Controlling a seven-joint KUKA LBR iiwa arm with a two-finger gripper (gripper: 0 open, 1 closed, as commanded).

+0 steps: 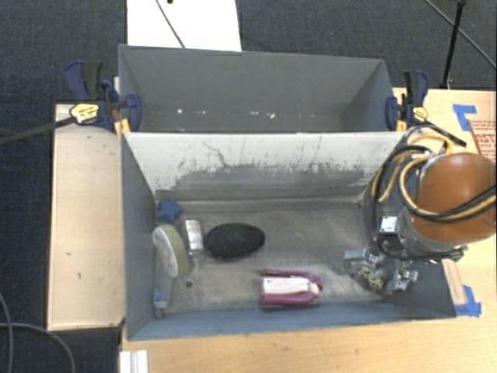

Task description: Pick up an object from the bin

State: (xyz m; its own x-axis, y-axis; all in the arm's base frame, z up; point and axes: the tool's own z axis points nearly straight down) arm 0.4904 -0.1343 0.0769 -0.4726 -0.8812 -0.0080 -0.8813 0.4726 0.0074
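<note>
Bin (256,158), read left to right.

- Far left: pale disc (167,251) on a blue handle, lying along the left wall. Judged to have slid there, since the sloped walls feed loose items down to the floor's edge.
- Just beside it: small silvery cylinder (192,237). Contact with the disc is unclear.
- Next: black oval pad (234,240), flat on the floor, near the cylinder.
- Front middle: purple-and-white pack (289,288), flat and on its own, apart from the left group.
- Right: gripper (380,274), low in the right front corner. It is near the pack but not touching it.

I cannot tell how far open the gripper is. A small greenish-brown item can be made out between its fingers.

Judgement: no item lifted yet. The pack is the next nearest candidate, and lying alone it leaves room to approach.
</note>
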